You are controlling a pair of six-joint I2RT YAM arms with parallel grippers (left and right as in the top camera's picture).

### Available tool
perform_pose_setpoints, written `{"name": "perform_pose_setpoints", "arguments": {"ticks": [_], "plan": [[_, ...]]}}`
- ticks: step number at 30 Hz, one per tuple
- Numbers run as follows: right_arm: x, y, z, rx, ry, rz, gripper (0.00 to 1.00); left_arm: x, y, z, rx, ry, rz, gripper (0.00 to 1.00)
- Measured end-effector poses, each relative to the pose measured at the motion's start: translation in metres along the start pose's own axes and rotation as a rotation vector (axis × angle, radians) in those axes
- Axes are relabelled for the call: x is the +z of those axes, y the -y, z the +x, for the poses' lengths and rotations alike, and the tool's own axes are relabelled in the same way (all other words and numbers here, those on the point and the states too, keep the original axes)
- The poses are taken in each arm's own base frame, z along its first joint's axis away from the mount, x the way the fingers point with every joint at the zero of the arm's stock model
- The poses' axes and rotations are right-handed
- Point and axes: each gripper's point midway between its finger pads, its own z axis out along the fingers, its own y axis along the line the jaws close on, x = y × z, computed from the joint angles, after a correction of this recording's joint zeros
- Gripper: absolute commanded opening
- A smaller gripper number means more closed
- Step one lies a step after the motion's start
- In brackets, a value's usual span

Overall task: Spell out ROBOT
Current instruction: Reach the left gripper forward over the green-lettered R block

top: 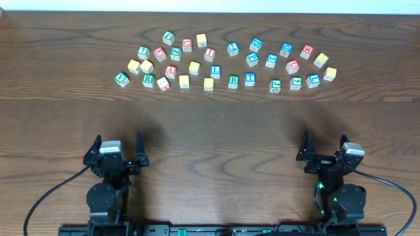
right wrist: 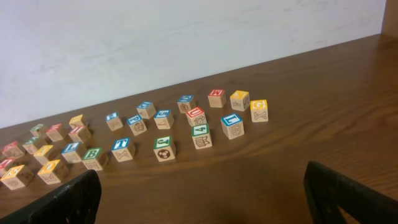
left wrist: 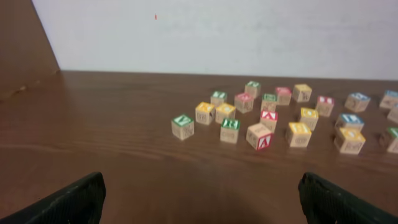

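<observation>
Across the whole overhead view: dark wood-grain table (top: 210,124). Both wrist views show a white wall (left wrist: 217,31) behind its far edge.

Near edge, two arms, well apart, a black cable (top: 52,193) trailing off toward the left corner.

Left tool (top: 118,139): fingers spread wide, nothing between them, over bare table at the near left. The left wrist view agrees: its fingers (left wrist: 68,202) show only in the lower corners, with open wood between.

Right tool (top: 325,136): same condition, fingers apart and empty, at the near right. In the right wrist view its fingers (right wrist: 59,202) also sit in the lower corners.

Letter blocks (top: 210,54): roughly thirty small wooden cubes with coloured tops (green, red, blue, yellow), scattered in a loose arc along the far side of the table, well apart from both tools. Each sits singly on the wood, in no word order.

Legible task letters:
- R block (top: 148,80), green, left part of the front row, between the green V block (top: 121,78) and the red A block (top: 170,71).
- B block (top: 233,81), green, near the middle of the front row.
- T block (top: 250,78), blue, just beside the B block on its right.

O blocks: cannot tell, since the remaining letters are too small to read.
</observation>
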Motion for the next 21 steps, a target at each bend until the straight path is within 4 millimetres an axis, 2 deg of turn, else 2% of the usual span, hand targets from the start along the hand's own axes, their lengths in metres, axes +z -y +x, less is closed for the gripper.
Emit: {"name": "perform_pose_setpoints", "arguments": {"ticks": [4, 7, 14, 21], "plan": [[0.000, 0.000, 0.000, 0.000, 0.000, 0.000, 0.99, 0.002, 0.000, 0.007, 0.004, -0.063, -0.001, 0.98], [0.000, 0.000, 0.000, 0.000, 0.000, 0.000, 0.99, 0.004, 0.000, -0.002, 0.006, -0.093, -0.001, 0.98], [0.000, 0.000, 0.000, 0.000, 0.001, -0.001, 0.99, 0.014, 0.005, -0.059, 0.008, -0.146, 0.016, 0.97], [0.000, 0.000, 0.000, 0.000, 0.000, 0.000, 0.99, 0.035, 0.017, -0.099, 0.006, -0.293, 0.075, 0.98]]}}
